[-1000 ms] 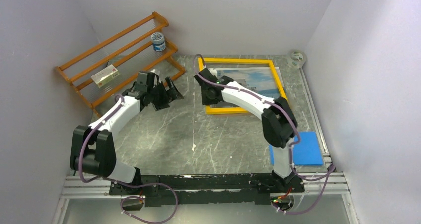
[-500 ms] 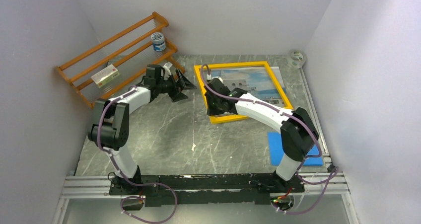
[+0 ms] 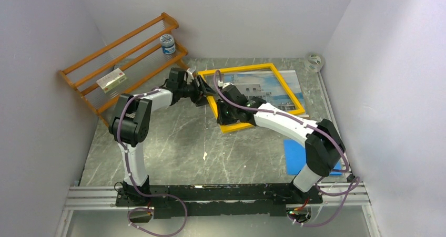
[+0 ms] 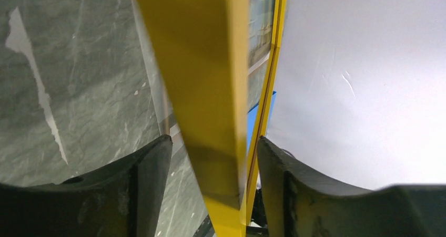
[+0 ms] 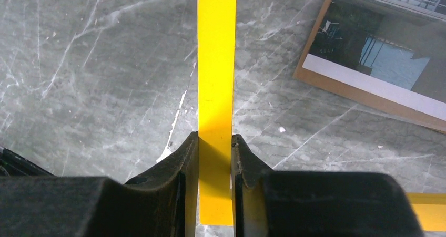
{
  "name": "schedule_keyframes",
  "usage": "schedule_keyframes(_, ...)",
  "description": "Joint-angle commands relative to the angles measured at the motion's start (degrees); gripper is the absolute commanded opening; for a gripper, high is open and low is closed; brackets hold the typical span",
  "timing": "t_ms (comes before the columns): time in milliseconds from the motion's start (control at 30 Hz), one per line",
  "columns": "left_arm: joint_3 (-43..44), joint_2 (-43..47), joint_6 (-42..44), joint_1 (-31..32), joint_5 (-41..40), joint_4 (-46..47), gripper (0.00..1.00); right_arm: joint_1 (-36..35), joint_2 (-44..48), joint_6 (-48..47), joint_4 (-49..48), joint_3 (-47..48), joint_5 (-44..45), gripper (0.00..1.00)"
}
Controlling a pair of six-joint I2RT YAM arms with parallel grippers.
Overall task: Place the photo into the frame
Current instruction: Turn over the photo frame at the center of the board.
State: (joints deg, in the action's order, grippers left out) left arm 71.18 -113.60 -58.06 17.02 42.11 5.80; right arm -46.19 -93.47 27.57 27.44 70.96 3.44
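Observation:
The yellow frame (image 3: 236,68) is tilted, its near left corner raised off the table. My right gripper (image 3: 225,112) is shut on its left rail near that corner; the right wrist view shows the frame's yellow bar (image 5: 215,63) pinched between both fingers of this gripper (image 5: 215,137). My left gripper (image 3: 204,94) is at the same rail, farther back. In the left wrist view it (image 4: 213,142) straddles the frame's bar (image 4: 205,90), open, with a gap on each side. The photo (image 3: 293,82) lies face up on a brown backing board (image 5: 363,98) under the frame; its building print (image 5: 389,53) shows.
An orange slatted rack (image 3: 126,63) stands at the back left with a small can (image 3: 168,43) and a card (image 3: 111,80) on it. A blue sheet (image 3: 294,155) lies near right, partly behind the right arm. A tape roll (image 3: 314,61) sits in the back right corner. Walls close three sides.
My left arm swung right from the rack to the frame's left rail, and its jaws have narrowed around it. The right gripper raised and turned the frame counterclockwise, off the photo.

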Motion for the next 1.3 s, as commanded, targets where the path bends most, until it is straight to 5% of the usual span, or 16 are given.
schedule_keyframes(0, 3.0, 0.3, -1.3, 0.5, 2.4, 3.7, 0.59, -0.5, 4.0, -1.1, -5.4, -0.6, -2.9, 0.13)
schedule_keyframes(300, 3.1, 1.4, -0.5, 0.7, 4.7, 5.3, 0.03, -0.5, 4.7, 0.9, -4.9, -0.9, -0.4, 0.33)
schedule_keyframes(633, 3.6, 6.6, 9.4, 1.6, 4.3, -1.1, 0.03, 0.0, 11.7, 4.9, -1.7, 2.3, 2.9, 0.91)
schedule_keyframes(767, 2.4, 10.9, 14.7, 2.3, 3.3, -2.2, 0.03, 5.1, 16.1, 13.4, -0.9, 3.3, 5.5, 0.93)
schedule_keyframes(967, 1.3, 18.2, 25.5, 4.0, 1.5, -7.6, 0.03, 21.9, 17.1, 38.9, 9.6, 9.1, 1.8, 0.84)
schedule_keyframes(1267, -0.3, 26.2, 35.4, 6.0, -4.4, -13.4, 0.02, 27.4, 12.4, 53.8, 12.1, 15.6, 9.0, 0.85)
